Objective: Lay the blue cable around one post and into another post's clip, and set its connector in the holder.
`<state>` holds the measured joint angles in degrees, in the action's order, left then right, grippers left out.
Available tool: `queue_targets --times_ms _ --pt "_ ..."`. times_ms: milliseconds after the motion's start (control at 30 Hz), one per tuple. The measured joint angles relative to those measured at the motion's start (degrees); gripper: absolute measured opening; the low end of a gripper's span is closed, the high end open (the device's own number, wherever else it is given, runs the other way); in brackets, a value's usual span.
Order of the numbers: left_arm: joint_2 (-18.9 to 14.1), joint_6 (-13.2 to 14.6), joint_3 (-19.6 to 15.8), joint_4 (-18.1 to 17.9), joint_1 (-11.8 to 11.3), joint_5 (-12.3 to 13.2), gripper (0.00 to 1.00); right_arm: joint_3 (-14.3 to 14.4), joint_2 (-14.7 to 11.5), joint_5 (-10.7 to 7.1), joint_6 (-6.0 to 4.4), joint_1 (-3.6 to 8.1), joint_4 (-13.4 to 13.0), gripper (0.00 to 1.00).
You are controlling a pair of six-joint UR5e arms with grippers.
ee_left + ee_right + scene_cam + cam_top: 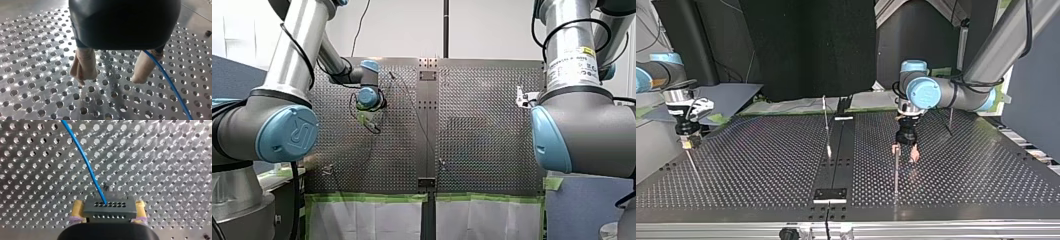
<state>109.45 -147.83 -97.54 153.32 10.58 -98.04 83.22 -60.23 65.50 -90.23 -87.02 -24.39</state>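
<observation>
Holding the connector (111, 210) clamped between its yellow pads, my right hand (109, 206) sits low over the worktop (746, 165) at the top view's left. The blue cable (87, 167) leaves the connector's face and runs straight ahead of that hand, slanting away across the worktop. That line is what the next move turns on, as I judge it: the cable's long axis seems to lead from my right hand toward my left hand (110, 80), which hangs at the top view's right with its beige fingers (83, 67) spread wide and nothing between them. In the left wrist view the cable comes out from under the hand's body and passes along the outer side of one finger, not through the gap; whether it touches that finger I cannot tell. A thin post (896, 172) stands just beside my left hand, on the side nearer the top view's camera, and a second post (826, 125) rises near the worktop's middle, between the two hands. My left hand is much the nearer to the first post, so the routing would seem to fall to it, but it would first have to shift sideways to bring the cable inside its fingers. No wrap or clip step looks done yet.
</observation>
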Motion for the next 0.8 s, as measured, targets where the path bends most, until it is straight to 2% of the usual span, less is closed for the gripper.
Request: queue_targets --times_ms 133,400,800 --pt "0.0 0.0 0.0 0.0 -0.1 0.0 1.0 0.0 0.0 -0.21 0.18 -0.23 -0.1 0.99" --pt "0.0 0.1 0.0 0.0 -0.2 0.0 1.0 0.0 0.0 -1.97 0.4 -0.45 -0.1 0.99" --pt "0.0 0.6 0.0 0.1 -0.4 0.0 1.0 0.0 0.0 -2.09 0.14 -0.27 0.0 0.99"
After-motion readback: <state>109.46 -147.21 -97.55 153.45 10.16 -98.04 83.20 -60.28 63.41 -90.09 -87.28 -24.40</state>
